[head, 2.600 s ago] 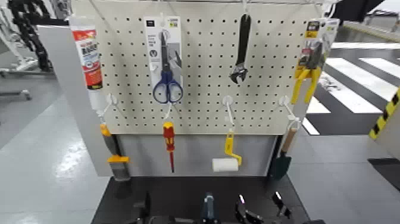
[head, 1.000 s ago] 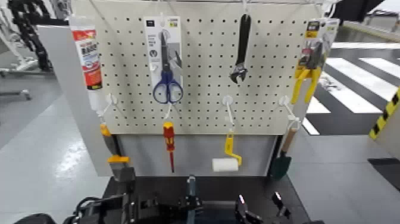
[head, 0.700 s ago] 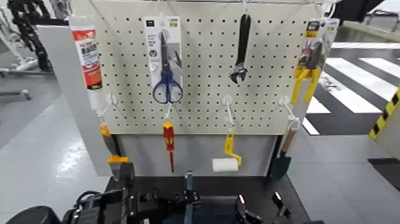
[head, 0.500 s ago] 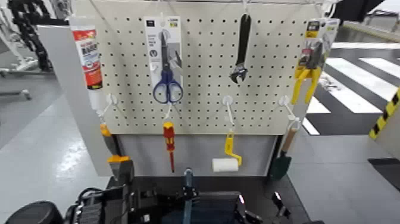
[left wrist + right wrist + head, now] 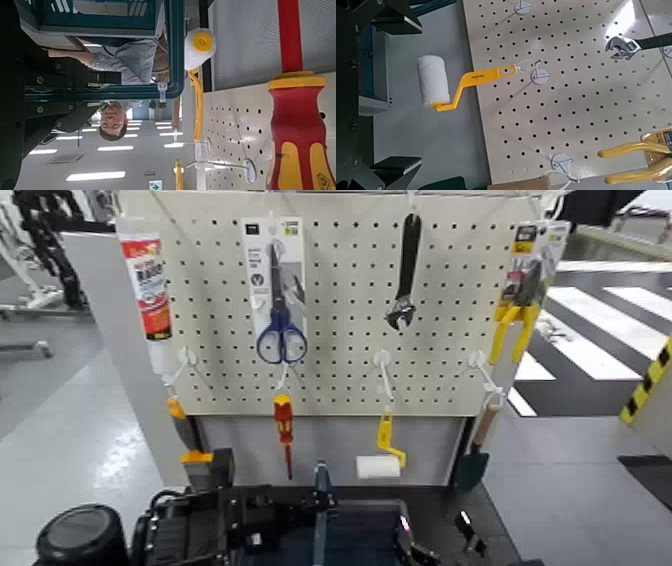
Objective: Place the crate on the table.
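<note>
head-view crate (image 5: pixel 372 530), left tool (image 5: pixel 322 502) apparently forward

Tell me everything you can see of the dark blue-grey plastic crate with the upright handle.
The dark blue-grey plastic crate is rectangular, with a thick rim and slotted side wall; its slim blue-grey handle stands upright. It sits low before the cream pegboard, its near part cut off by the picture's edge. The left gripper is closed on the handle; the open right gripper is by its right side, contact unclear. Whether its base rests on the black table cannot be seen.
</note>
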You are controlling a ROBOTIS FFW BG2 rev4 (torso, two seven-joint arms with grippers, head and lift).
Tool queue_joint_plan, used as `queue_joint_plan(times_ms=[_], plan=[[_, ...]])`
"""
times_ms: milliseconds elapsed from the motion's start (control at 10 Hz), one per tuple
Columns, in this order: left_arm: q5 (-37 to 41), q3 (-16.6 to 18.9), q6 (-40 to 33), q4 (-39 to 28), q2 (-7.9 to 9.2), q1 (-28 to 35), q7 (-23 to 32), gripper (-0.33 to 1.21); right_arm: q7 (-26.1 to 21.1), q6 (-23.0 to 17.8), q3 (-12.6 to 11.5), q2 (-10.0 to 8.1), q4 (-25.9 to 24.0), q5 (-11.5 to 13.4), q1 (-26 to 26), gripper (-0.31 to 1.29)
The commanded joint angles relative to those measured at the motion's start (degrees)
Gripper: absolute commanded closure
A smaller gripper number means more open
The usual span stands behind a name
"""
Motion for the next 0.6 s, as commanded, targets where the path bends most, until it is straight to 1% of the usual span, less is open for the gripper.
queue_joint_plan(times_ms=[100,600], plan=[[-1.58,-1.25,-1.43,2.18,-0.46,-1.33,-1.57,1.19,0.00,-0.09,0.12,0.00,0.11,-0.09,-0.09,0.14],[-2.89,-2.65,-2.57,4.82,-0.54,-2.73,-3.33,1.18,0.00,-0.18,0.21,0.00,0.11,-0.09,-0.18,0.14]])
